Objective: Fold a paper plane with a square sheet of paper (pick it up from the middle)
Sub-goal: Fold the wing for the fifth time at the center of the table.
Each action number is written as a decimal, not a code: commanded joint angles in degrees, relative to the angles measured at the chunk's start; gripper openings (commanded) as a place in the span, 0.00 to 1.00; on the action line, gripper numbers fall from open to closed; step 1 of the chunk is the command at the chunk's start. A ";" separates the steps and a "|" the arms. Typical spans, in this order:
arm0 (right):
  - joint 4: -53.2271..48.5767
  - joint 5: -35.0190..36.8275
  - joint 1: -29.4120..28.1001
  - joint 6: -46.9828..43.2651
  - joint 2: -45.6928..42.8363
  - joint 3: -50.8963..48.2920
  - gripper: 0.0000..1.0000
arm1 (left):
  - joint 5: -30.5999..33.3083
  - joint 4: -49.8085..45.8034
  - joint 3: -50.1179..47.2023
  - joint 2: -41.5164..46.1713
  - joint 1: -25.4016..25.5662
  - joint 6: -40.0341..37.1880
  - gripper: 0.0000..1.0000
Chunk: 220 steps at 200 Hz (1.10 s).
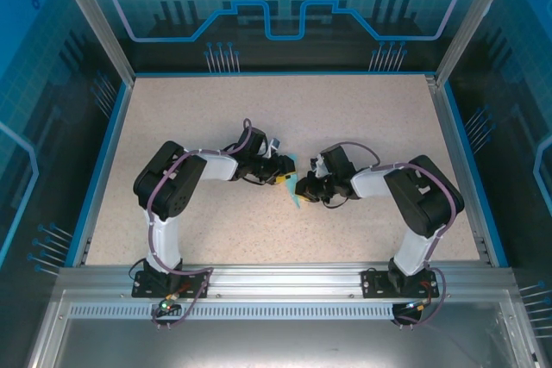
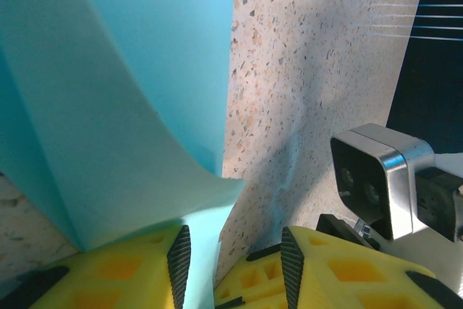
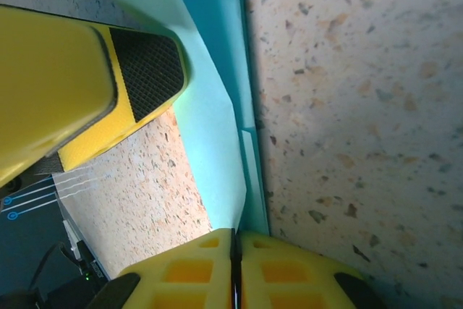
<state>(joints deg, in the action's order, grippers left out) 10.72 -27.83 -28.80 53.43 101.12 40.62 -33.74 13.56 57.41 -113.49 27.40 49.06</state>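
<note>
While my two pincers meet near the middle of the table (image 1: 371, 118), the folded sheet of paper (image 3: 213, 128) stands between them.
My right pincer (image 3: 234, 235) is closed on a thin edge of the paper, with its fingers nearly together and only a small gap. My left pincer (image 2: 231, 240) has its fingers apart. The light-cyan paper curves up beside one black pad (image 2: 179, 255) and touches it, and the other pad is bare.

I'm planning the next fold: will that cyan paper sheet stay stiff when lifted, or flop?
Likely floppy: the cyan paper sheet curves above the left fingers. Probably very light, as the right fingers hold it by one pinched edge. Its thin edges would probably buckle if pushed.
</note>
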 commanded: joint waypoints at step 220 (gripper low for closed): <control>-12.94 4.46 -1.88 -1.32 -6.33 -2.17 0.14 | 0.25 -3.63 0.95 -1.68 0.27 -1.40 0.40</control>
<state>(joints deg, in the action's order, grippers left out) 2.94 -24.32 -30.98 52.66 96.53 39.55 -33.91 12.69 57.65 -113.54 27.40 49.08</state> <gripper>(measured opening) 0.130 0.398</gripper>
